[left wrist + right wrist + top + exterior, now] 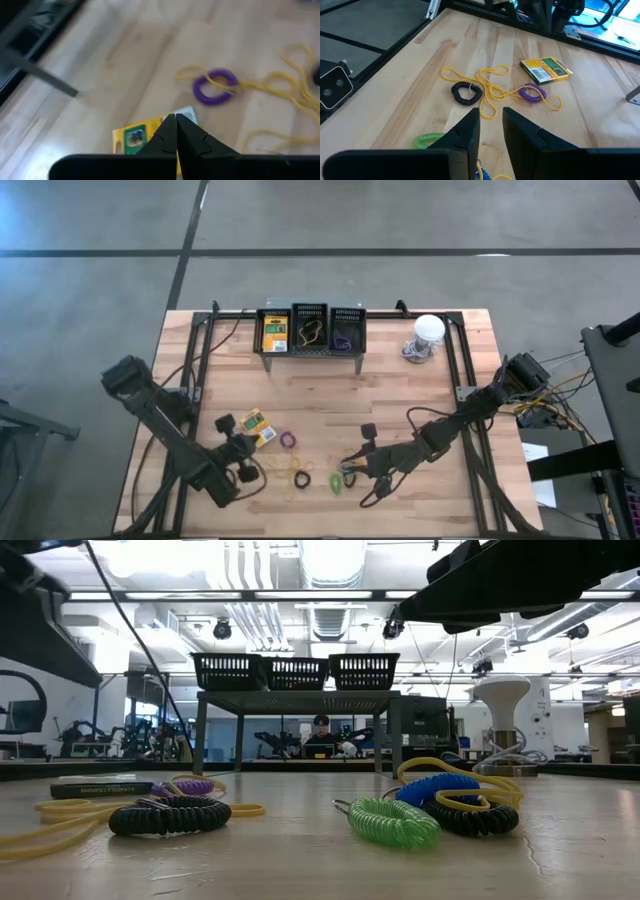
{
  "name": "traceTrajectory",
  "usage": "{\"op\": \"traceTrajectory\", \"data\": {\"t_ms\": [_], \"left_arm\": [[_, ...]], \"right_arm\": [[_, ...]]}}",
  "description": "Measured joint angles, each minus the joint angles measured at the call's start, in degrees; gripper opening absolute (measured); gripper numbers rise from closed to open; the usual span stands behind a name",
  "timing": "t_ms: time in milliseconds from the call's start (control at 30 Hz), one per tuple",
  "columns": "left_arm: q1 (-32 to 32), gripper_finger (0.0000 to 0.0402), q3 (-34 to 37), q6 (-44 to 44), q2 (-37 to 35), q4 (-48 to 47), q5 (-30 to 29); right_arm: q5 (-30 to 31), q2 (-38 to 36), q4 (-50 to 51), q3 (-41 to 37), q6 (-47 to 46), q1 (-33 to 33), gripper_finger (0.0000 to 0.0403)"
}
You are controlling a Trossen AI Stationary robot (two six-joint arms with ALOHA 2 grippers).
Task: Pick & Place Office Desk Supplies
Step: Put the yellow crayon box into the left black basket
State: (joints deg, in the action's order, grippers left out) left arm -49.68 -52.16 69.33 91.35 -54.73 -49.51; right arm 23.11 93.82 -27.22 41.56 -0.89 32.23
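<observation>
A yellow-and-green crayon box (257, 426) lies flat on the wood table. Right in front of it my left gripper (176, 120) is shut, with nothing between its fingers. A purple coil (532, 93), a black coil (467, 93) and tangled yellow rubber bands (490, 85) lie toward the table's middle. A green coil (395, 823), a blue coil (437, 788) and another black coil (478, 819) lie beneath my right gripper (491, 120). That gripper stands a little open above the table, and nothing shows between its fingertips. My left gripper's shut fingertips (170, 125) stand in front of the crayon box's near edge (137, 136), slanting down at it. The fingers do not touch the box.
Three black bins on a grey metal shelf (310, 330) stand at the far edge; they hold a crayon box, a yellow band and a purple band. A white bulb-like object (428, 331) stands at the far right. Bare wood lies between the shelf and the loose items.
</observation>
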Motion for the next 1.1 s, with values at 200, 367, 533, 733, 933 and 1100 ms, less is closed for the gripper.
{"op": "traceTrajectory", "data": {"t_ms": [200,367,533,733,933,1100], "left_arm": [[5.25,0.0022,-2.1,-17.16,-0.11,4.37,9.64],[15.16,0.0054,0.12,-17.11,-0.28,1.5,27.2],[23.81,0.0049,5.22,-14.19,-0.28,3.54,27.95],[28.03,0.0007,10.56,-8.4,-0.48,5.02,31.03],[23.5,0.0005,11.23,0.76,-0.78,5.83,35.09],[16.32,0.0004,8.23,12.96,-2.18,7.43,40.08]], "right_arm": [[0.0,0.0,-0.04,0.0,0.0,-0.04,0.0072],[0.0,0.0,-0.04,0.0,-0.09,-0.02,0.0077],[0.0,0.0,-0.02,0.0,-0.21,-0.01,0.0082],[0.0,0.0,0.09,-0.21,-0.16,0.0,0.0076],[0.0,0.0,0.22,-0.66,-0.44,-0.02,0.0068],[-0.01,0.0,-0.17,-0.68,-0.48,-0.13,0.0072]]}}
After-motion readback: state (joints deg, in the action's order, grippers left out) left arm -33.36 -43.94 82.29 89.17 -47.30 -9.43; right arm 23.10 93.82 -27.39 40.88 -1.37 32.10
